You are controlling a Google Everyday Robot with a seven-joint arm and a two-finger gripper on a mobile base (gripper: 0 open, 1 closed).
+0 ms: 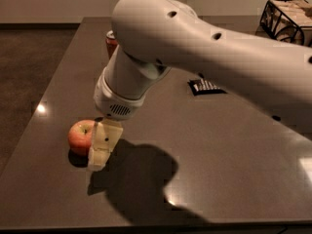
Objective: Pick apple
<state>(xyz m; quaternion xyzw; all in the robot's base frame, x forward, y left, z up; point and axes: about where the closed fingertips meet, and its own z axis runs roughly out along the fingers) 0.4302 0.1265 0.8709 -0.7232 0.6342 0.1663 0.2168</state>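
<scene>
The apple (pixel 80 135), round and red-orange with a yellow-green patch at its stem dimple, sits on the dark table (pixel 234 165) near the front left. My gripper (pixel 100 152) hangs from the big white arm right at the apple's right side, its pale finger overlapping the apple's edge. The apple rests on the table and its right part is hidden behind the finger.
An orange-red soda can (pixel 111 40) stands at the back, mostly hidden by the arm. A dark flat packet (pixel 205 87) lies mid-table to the right. A wire basket (pixel 287 18) stands at the far right corner. The table's left edge runs close to the apple.
</scene>
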